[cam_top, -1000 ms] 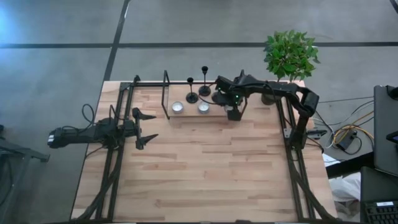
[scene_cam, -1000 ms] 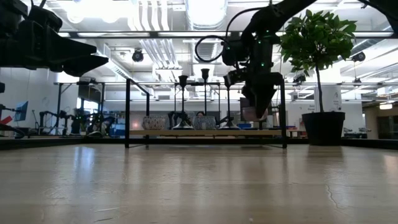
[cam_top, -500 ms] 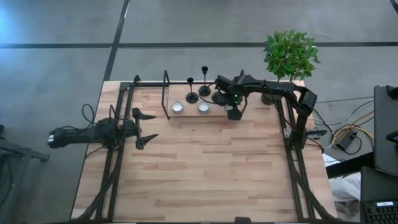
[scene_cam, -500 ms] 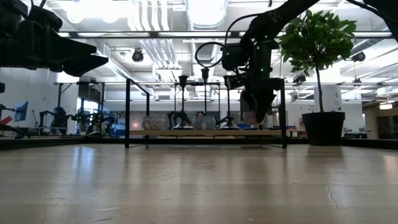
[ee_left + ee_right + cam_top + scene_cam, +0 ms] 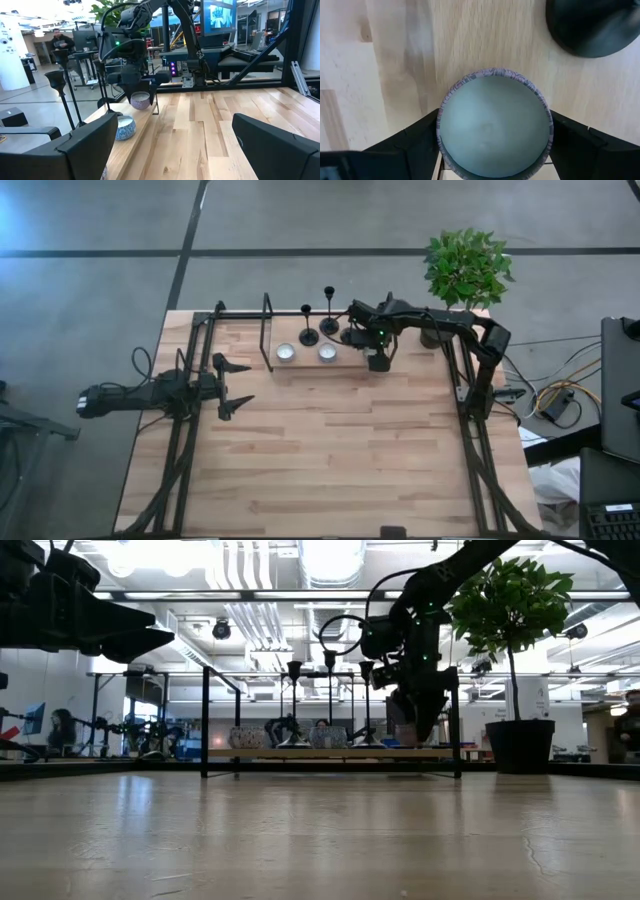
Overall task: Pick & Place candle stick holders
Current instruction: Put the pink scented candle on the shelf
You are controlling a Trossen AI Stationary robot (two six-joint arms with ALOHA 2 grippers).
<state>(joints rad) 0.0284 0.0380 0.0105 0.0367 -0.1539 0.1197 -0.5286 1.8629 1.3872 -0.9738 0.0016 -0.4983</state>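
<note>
Grippers first: the left gripper (image 5: 236,384) sits at the middle left of the high view, fingers spread wide and holding nothing. Further right, near the top middle, three candle stick holders stand straight up with stems pointing to the ceiling: one (image 5: 308,326), the next (image 5: 329,312), and a third (image 5: 366,705) beside the arm. Two small candle tins (image 5: 286,352) rest below them. The right gripper (image 5: 377,362) has its fingers wide around a round candle tin (image 5: 494,122).
</note>
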